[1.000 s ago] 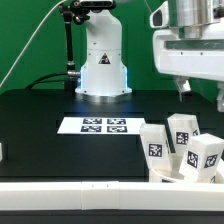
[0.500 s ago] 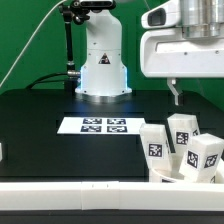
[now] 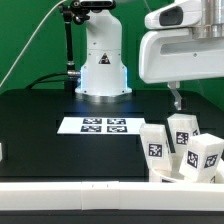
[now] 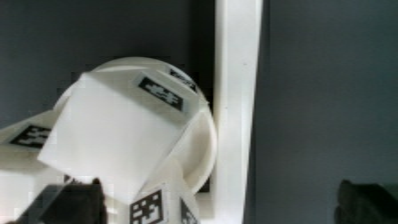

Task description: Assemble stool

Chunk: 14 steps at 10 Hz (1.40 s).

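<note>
The black table [image 3: 60, 105] fills most of the exterior view, with the arm's white base [image 3: 102, 60] standing at its far edge, toward 12 o'clock. A long white border rail [image 3: 70, 191] runs along the table's near edge at 6 o'clock; in the wrist view the rail [image 4: 238, 100] shows as a white strip just beside the stool parts. The marker board [image 3: 104, 125] lies flat near the middle of the table.

The stool parts are bunched at about 4 o'clock in the exterior view, against the rail. The round seat [image 4: 134, 130] lies under and behind the tagged legs, and is seen best from the wrist. Three blocky legs stand or lean on it, packed together: one [image 3: 157, 145] nearest the board, one [image 3: 184, 130] behind, and one [image 3: 204, 156] toward the exterior view's right.

The gripper [image 3: 177, 97] hangs above the legs at about 2 o'clock, touching nothing. Its fingers [image 4: 68, 203] are spread wide, with nothing between them.
</note>
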Available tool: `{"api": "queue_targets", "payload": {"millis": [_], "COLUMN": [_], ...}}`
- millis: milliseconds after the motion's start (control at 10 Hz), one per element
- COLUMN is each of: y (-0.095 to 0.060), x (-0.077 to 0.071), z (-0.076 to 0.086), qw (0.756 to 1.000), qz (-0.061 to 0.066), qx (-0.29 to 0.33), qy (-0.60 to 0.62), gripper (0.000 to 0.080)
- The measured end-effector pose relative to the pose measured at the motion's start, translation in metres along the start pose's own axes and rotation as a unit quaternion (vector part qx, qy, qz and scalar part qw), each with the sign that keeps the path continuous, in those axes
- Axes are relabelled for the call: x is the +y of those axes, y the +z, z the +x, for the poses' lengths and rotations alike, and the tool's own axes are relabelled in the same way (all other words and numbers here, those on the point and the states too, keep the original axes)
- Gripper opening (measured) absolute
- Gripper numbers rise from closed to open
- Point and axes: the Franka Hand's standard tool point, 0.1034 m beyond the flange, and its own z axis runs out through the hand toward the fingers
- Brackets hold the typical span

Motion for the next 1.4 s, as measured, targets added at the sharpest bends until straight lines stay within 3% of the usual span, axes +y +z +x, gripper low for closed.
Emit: {"api": "queue_targets", "payload": {"millis": [200, 600, 800, 1000, 1400], "y": [0.000, 0.008, 0.013, 0.018, 0.028], "x": [0.003, 0.005, 0.012, 0.017, 0.022], "z": [0.000, 0.000, -0.001, -0.002, -0.005], "qw": [0.998, 0.947, 0.923, 0.914, 0.920], "qz": [-0.005, -0.033, -0.034, -0.036, -0.037], "qx": [-0.001, -0.007, -0.014, -0.017, -0.024], "qy": [-0.056, -0.320, -0.384, -0.403, -0.388], "gripper": [0.0649, 0.0649, 0.0649, 0.0649, 0.0649]}}
